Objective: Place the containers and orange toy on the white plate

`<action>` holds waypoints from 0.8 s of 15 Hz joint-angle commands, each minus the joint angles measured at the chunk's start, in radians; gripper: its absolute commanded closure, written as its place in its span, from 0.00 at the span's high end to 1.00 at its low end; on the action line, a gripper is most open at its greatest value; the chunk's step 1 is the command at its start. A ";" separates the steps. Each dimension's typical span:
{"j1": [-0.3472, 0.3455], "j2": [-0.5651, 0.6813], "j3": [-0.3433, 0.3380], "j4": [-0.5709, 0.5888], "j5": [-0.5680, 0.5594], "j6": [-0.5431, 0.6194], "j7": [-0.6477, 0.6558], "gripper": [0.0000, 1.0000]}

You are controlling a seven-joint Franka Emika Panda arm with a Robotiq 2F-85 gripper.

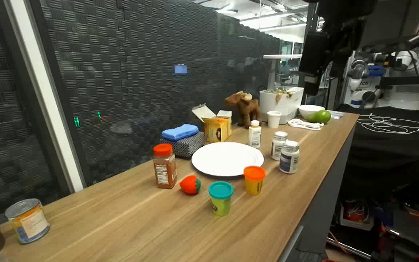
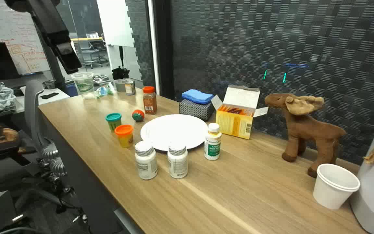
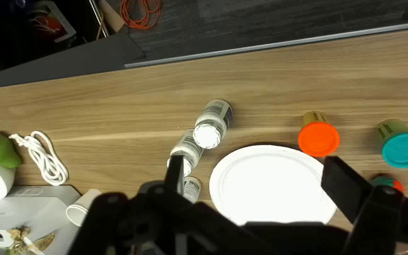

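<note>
Standing wide apart in the lower half of the wrist view, the jaws of the gripper point(image 3: 255, 173) have the white plate point(image 3: 273, 184) showing between them, well below. In an exterior view the plate lies near the middle of the frame, on the wooden table point(image 1: 129, 222). Lower left of it stands the spice jar point(image 1: 165, 171), and just beside that, to the right, lies the orange toy point(image 1: 190, 184) (strawberry-shaped, green at one end). Below the plate, toward the bottom of the frame, stands the green cup point(image 1: 220, 203) with its teal lid; up and right from there is the yellow cup point(image 1: 254, 185), orange-lidded, near the plate's rim. Two white bottles point(image 1: 289, 160) stand to the right of the plate.
</note>
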 commanded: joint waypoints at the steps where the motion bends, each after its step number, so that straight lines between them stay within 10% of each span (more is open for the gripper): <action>1: 0.024 0.004 -0.020 0.007 -0.014 -0.003 0.012 1.00; 7: 0.023 -0.002 -0.019 0.019 -0.014 -0.003 0.012 1.00; 12: 0.025 0.238 -0.037 0.177 -0.004 0.132 -0.035 1.00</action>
